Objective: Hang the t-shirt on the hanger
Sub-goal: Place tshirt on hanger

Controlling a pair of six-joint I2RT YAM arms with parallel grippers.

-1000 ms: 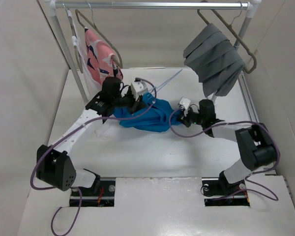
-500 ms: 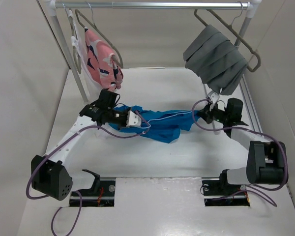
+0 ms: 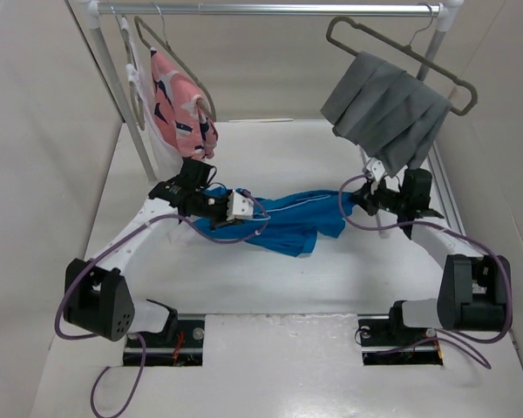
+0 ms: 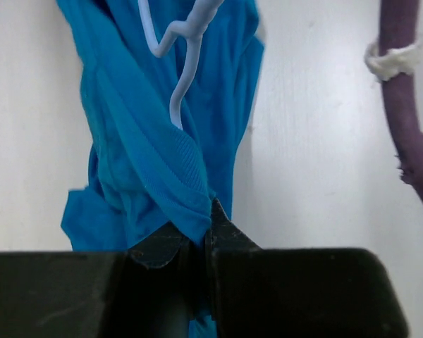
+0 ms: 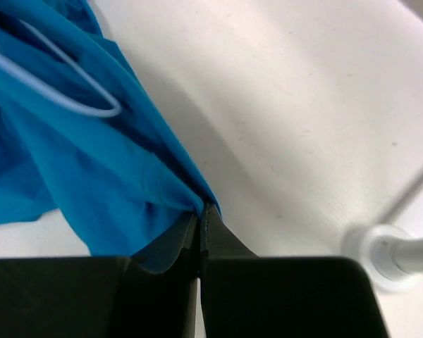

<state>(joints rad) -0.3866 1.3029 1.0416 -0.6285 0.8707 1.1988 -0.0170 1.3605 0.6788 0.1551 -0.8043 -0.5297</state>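
Note:
The bright blue t-shirt [image 3: 288, 222] is stretched sideways across the middle of the table between both grippers. The thin light-blue wire hanger [image 3: 289, 207] lies along its top; its hook shows in the left wrist view [image 4: 185, 44] and a wire loop in the right wrist view [image 5: 63, 81]. My left gripper [image 3: 235, 209] is shut on the shirt's left end [image 4: 155, 162]. My right gripper [image 3: 363, 198] is shut on the shirt's right end [image 5: 92, 183].
A clothes rail [image 3: 270, 9] spans the back. A pink patterned garment [image 3: 181, 104] hangs at left and a grey pleated garment [image 3: 388, 109] on a grey-brown hanger at right, just above my right arm. A rail post foot [image 5: 391, 253] stands close to my right gripper.
The bunched shirt has been pulled out sideways: my right gripper moved right, my left gripper turned to face right. The grey garment and its hanger have turned on the rail.

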